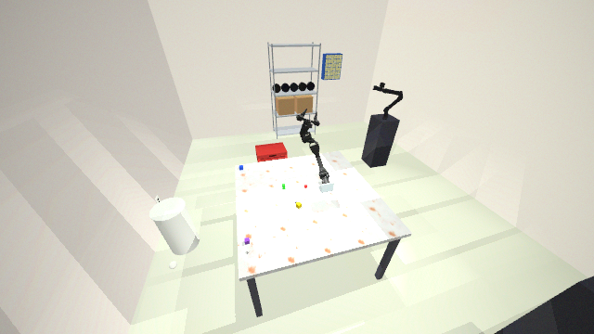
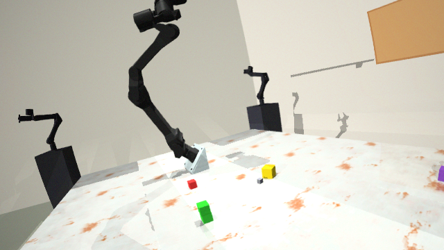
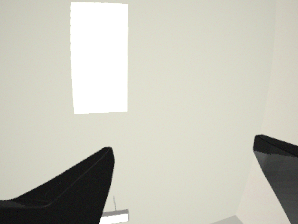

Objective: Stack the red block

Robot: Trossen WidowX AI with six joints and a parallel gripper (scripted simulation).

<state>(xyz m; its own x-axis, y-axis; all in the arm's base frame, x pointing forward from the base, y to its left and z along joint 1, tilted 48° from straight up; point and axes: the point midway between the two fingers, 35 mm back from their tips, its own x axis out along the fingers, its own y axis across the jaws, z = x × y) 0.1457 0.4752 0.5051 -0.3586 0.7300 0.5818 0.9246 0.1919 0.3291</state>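
The small red block point(image 1: 305, 186) point(image 2: 192, 184) lies on the table, between the arm's base and the green tower. The green tower point(image 1: 283, 186) point(image 2: 205, 212) is two green blocks, one on the other, standing upright. My gripper point(image 1: 311, 112) point(image 3: 184, 149) is open and empty, raised high above the table, far from the red block and the tower. Its two black fingers stand wide apart in the wrist view, with only wall and a bright panel beyond them. In the exterior view the fingers are cut off at the top edge.
A yellow cube point(image 1: 299, 205) point(image 2: 268, 171) lies on the table with a tiny grey cube point(image 2: 260, 180) beside it. A blue cube point(image 1: 241, 167) is near a far corner. A purple cube point(image 1: 247, 241) point(image 2: 441, 173) is near another edge. The arm's base has a pale bracket point(image 1: 327, 187) point(image 2: 201, 164).
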